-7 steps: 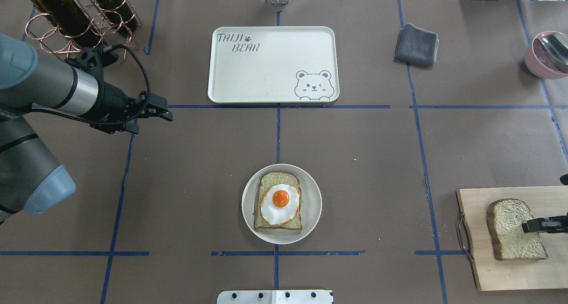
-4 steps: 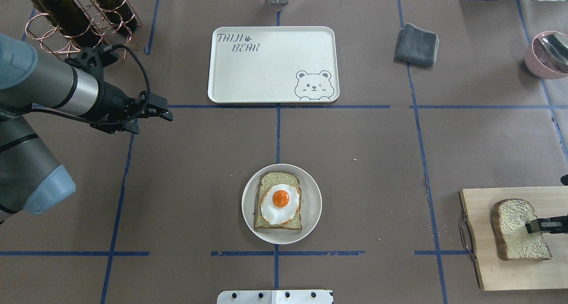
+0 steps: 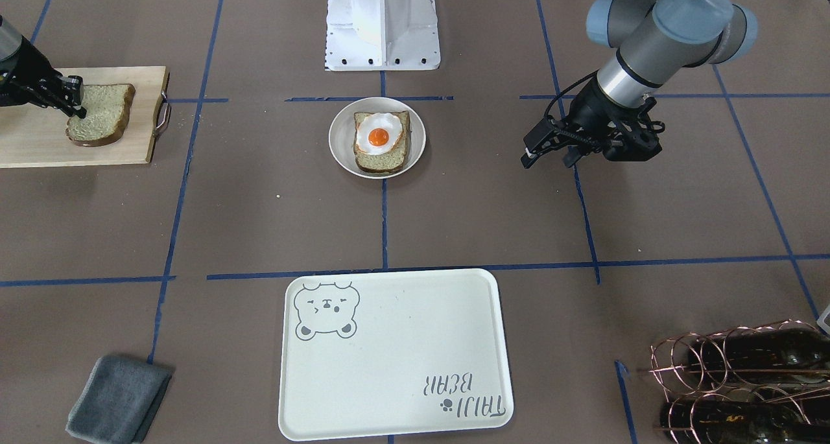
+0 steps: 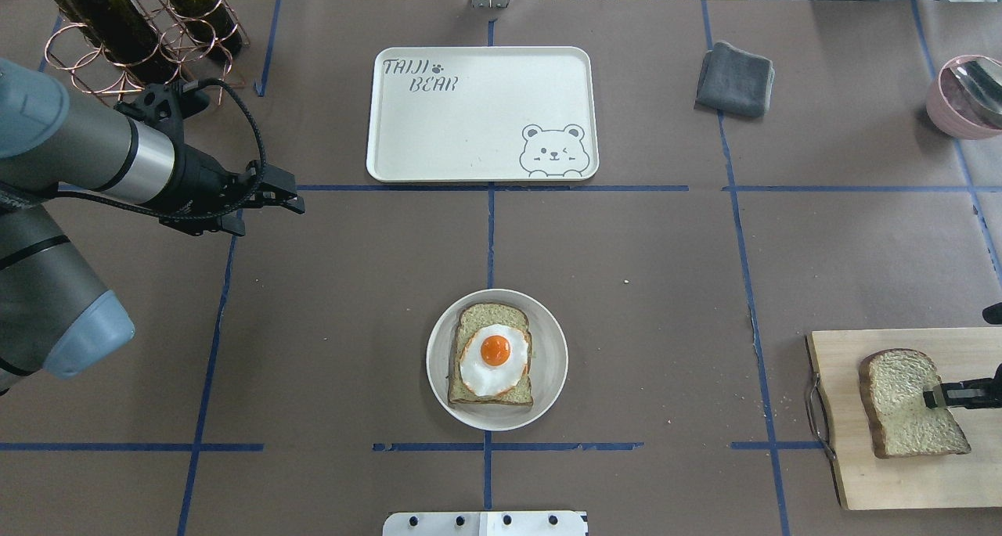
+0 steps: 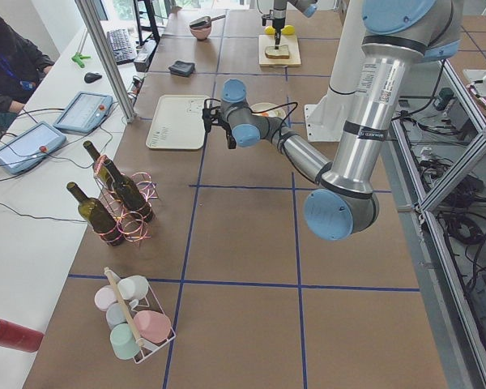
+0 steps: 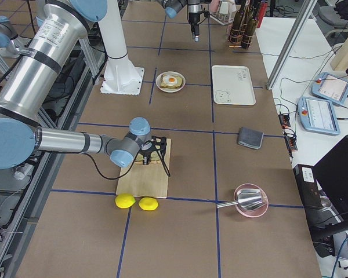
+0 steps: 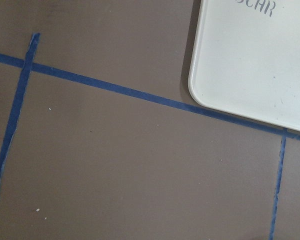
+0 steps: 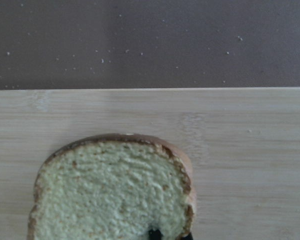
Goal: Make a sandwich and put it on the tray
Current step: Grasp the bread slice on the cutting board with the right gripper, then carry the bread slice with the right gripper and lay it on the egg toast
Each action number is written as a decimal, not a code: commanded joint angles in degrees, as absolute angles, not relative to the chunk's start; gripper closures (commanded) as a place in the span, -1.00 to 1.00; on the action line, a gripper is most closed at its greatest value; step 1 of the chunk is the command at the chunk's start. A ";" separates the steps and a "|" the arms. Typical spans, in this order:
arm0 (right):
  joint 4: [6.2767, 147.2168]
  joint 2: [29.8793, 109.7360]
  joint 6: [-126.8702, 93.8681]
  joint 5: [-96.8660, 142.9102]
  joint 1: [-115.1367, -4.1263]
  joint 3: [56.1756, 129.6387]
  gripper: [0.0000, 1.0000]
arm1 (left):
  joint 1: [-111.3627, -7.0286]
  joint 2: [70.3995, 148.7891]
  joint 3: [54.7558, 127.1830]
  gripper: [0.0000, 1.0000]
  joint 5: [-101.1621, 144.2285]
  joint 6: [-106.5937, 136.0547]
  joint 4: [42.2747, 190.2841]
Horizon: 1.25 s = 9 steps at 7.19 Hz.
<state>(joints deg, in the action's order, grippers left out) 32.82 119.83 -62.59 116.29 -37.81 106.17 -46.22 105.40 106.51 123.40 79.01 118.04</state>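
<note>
A slice of wholegrain bread [image 4: 487,315] with a fried egg [image 4: 495,356] on top lies on a round white plate [image 4: 552,364], also in the front view [image 3: 337,139]. The second slice [image 4: 900,395] lies on a wooden cutting board [image 4: 900,481] at the right edge. My right gripper [image 4: 931,397] is shut on that slice's right edge; the wrist view shows the slice [image 8: 110,195] close up. The cream bear tray [image 4: 470,113] stands bare at the far middle. My left gripper [image 4: 297,196] hangs open and holds nothing, left of the tray's near corner [image 7: 205,90].
A folded grey cloth [image 4: 736,78] lies right of the tray. A pink bowl with a metal scoop [image 4: 963,98] is at the far right. A copper wine rack with bottles [image 4: 133,27] stands at the far left. Two lemons [image 6: 136,201] lie beside the board.
The right gripper shifted slightly right, then back left; the slice and the cutting board moved with it. The left arm has not moved.
</note>
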 commanded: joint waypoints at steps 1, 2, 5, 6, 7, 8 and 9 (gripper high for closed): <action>32.78 119.79 -62.58 116.63 -38.23 110.10 1.00 | -46.23 105.47 106.17 -1.00 123.40 78.93 118.04; 32.70 119.53 -62.58 117.85 -39.89 112.04 1.00 | -46.23 105.47 106.00 -1.00 123.49 78.93 118.04; 32.78 109.73 -62.67 133.82 -52.80 112.41 1.00 | -46.23 105.56 105.82 -1.00 123.40 78.84 118.04; 33.13 104.38 -63.88 135.34 -52.74 112.15 1.00 | -46.23 105.47 105.73 -1.00 123.40 78.84 118.04; 34.70 96.32 -68.59 135.44 -52.56 110.58 1.00 | -46.23 105.47 105.73 -1.00 123.49 78.84 118.04; 37.07 87.10 -74.82 135.27 -50.82 108.65 1.00 | -46.23 105.47 105.56 -1.00 123.49 78.75 118.12; 40.22 80.83 -78.71 133.00 -47.06 107.94 1.00 | -46.23 105.47 104.86 -1.00 123.57 78.66 118.12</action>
<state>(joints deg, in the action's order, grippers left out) 36.92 89.49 -73.33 134.66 -50.42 109.24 -46.23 105.48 105.42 123.50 78.75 118.10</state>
